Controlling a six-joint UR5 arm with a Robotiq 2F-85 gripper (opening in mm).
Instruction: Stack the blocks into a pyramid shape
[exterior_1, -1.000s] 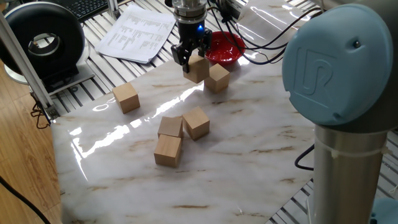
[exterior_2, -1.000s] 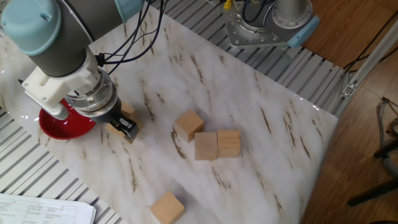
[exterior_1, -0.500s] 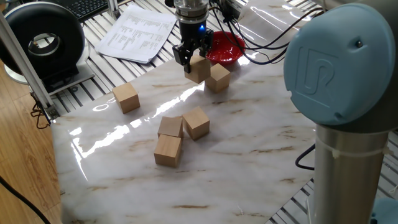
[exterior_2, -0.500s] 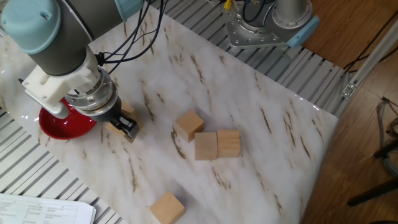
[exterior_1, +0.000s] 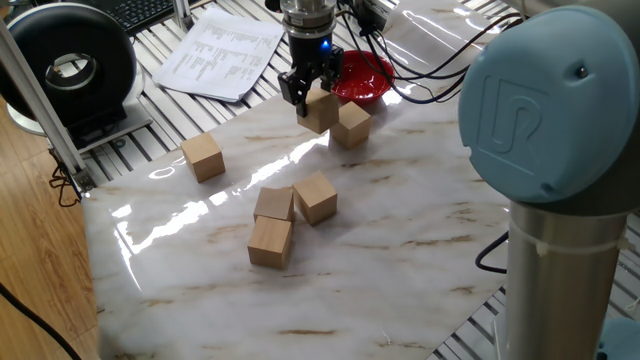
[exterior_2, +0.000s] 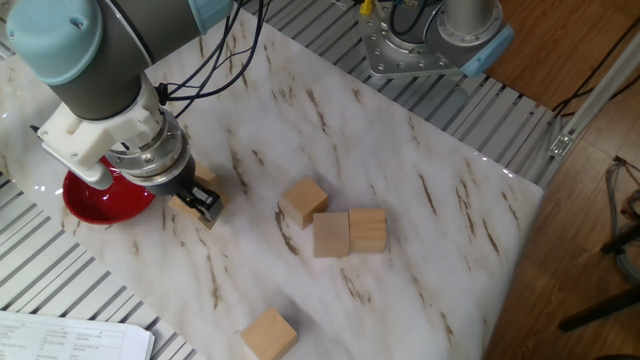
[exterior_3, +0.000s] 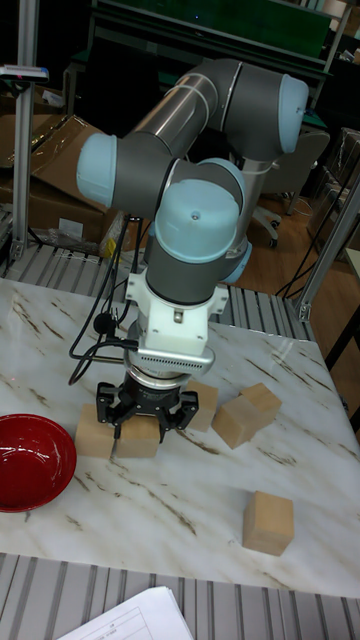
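My gripper is shut on one tan wooden block at the far side of the marble table, held well above the surface. In the tall fixed view its black fingers flank that block. A second block stands right beside it, touching or nearly so. Three more blocks cluster at mid-table. A lone block lies to the left. From the other fixed view the gripper mostly hides the held block.
A red bowl sits just behind the gripper at the table's far edge. Papers and a black round device lie off the slab. The arm's grey base fills the right foreground.
The gripper has closed very slightly on its block. The other blocks have not moved.
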